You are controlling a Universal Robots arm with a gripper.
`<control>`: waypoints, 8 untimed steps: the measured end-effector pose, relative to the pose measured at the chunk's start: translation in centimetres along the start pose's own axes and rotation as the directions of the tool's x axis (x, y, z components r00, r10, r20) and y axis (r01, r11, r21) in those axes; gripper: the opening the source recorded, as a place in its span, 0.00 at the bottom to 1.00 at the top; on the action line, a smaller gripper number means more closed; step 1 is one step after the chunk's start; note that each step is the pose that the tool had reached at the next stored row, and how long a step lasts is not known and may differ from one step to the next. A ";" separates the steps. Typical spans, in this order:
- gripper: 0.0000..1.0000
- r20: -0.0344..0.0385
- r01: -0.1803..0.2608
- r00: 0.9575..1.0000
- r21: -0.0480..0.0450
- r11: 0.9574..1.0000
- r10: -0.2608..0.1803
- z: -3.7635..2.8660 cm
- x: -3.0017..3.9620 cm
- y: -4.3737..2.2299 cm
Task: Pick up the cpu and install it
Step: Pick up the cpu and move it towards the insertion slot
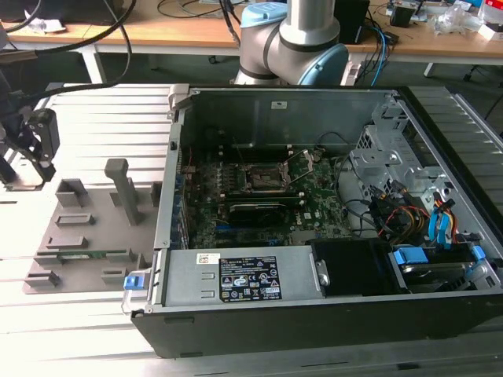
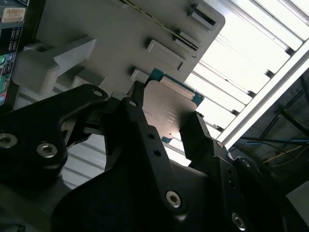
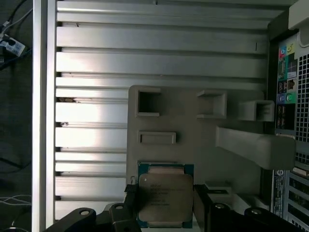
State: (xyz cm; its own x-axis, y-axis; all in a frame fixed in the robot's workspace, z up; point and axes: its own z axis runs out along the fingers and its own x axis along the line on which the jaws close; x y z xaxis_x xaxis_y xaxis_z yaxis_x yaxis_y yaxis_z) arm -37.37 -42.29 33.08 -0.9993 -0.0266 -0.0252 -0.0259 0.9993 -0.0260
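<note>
The cpu [image 2: 169,104] is a flat square chip with a silvery top and a green-blue rim, and my gripper [image 2: 167,110] is shut on it. In both wrist views a black finger [image 2: 136,99] presses on each of two opposite edges. In the first wrist view the cpu [image 3: 164,197] hangs in my gripper [image 3: 165,191] above the grey fixture plate [image 3: 193,135]. The exterior view has my gripper [image 1: 31,169] at its far left, above the table beside the fixture plate [image 1: 86,236]. The black metal-framed socket [image 1: 267,179] lies inside the open computer case [image 1: 314,314].
Grey fixture blocks and a tall post [image 1: 122,188] stand on the plate. The case walls, drive cage [image 1: 385,157] and coloured cables [image 1: 416,220] crowd the exterior view's right. The arm's base [image 1: 291,39] stands behind the case. Ribbed aluminium table [image 1: 102,118] surrounds the fixture.
</note>
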 end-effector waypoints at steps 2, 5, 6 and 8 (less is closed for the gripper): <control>0.55 0.000 0.000 1.000 0.000 1.000 0.000 -0.47 -0.01 -0.01; 0.55 0.000 0.000 1.000 0.000 1.000 0.000 -2.09 -0.05 -0.05; 0.55 0.000 0.000 1.000 0.000 1.000 0.000 -2.54 -0.06 -0.05; 0.55 0.000 0.000 1.000 0.001 1.000 0.000 -4.01 -0.10 -0.08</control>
State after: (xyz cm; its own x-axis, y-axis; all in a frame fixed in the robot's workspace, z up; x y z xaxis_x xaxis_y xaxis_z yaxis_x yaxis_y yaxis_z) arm -37.37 -42.26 37.10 -0.9993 -0.0266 -0.0252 -0.0259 0.9993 -0.0272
